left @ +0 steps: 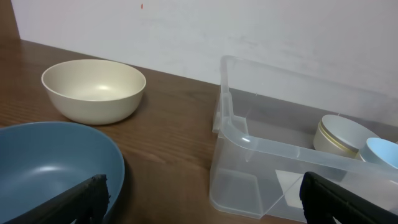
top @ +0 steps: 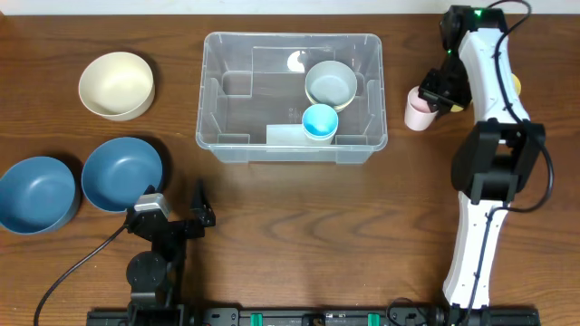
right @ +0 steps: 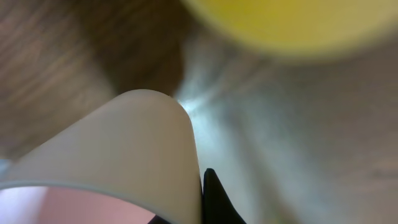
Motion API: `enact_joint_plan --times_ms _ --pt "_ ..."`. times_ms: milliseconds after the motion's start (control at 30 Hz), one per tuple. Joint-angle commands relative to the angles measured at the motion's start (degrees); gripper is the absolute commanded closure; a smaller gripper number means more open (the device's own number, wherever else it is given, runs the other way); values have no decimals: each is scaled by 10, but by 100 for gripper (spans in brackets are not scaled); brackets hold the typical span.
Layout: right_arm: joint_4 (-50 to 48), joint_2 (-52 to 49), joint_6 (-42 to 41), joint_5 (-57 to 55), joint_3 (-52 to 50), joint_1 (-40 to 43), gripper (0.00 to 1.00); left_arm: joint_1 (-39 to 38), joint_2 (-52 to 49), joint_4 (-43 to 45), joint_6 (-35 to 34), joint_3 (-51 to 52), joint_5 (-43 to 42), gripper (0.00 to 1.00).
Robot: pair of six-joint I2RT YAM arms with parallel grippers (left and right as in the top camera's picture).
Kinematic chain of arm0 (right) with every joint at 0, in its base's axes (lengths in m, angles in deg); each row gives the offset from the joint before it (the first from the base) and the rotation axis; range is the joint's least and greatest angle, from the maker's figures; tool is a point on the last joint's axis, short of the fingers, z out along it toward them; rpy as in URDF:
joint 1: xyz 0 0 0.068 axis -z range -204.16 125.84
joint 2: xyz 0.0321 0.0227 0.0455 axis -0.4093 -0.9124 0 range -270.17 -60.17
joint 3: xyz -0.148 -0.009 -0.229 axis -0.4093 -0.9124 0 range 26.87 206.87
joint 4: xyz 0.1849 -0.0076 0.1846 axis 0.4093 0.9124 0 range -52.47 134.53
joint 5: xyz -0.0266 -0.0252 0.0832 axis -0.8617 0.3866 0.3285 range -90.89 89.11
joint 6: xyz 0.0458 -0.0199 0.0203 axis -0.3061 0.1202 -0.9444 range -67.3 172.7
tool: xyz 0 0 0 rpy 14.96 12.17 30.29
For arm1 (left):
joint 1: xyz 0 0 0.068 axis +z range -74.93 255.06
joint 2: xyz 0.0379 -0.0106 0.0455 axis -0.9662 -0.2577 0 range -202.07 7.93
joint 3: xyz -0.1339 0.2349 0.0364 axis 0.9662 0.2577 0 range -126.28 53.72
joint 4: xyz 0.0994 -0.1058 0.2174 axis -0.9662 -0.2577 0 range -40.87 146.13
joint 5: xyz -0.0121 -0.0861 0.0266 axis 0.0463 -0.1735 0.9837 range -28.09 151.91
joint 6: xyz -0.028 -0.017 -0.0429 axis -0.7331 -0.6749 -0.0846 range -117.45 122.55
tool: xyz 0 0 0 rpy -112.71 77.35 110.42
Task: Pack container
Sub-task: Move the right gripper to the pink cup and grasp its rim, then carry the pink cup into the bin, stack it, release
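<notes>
The clear container [top: 227, 136] stands at the table's centre. It holds a grey-green bowl [top: 331, 83] and a light blue cup [top: 319, 121]. My right gripper [top: 433, 94] is to the right of the container and is shut on the rim of a pink cup [top: 416, 112]. In the right wrist view the cup's wall [right: 124, 143] fills the lower left of the frame, with one black finger [right: 214, 202] pressed against it. My left gripper [top: 186, 217] is open and empty near the front left. In the left wrist view its fingers [left: 205, 205] frame the container's corner [left: 267, 146].
A cream bowl [top: 116, 84] sits at the far left, and it also shows in the left wrist view [left: 93, 90]. Two blue bowls [top: 122, 174] [top: 34, 194] sit at the front left, one close to my left gripper [left: 50, 165]. A yellow object [top: 516, 86] lies behind the right arm.
</notes>
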Motion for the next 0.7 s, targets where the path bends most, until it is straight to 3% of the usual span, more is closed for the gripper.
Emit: enact_joint_plan --times_ms 0,333,667 --pt "17 96 49 2 5 -20 99 2 3 -21 -1 11 5 2" --pt "19 242 82 -3 5 -136 99 2 3 -21 -1 11 5 2" --pt "-26 200 58 -30 4 -291 97 2 3 -21 -1 11 5 2"
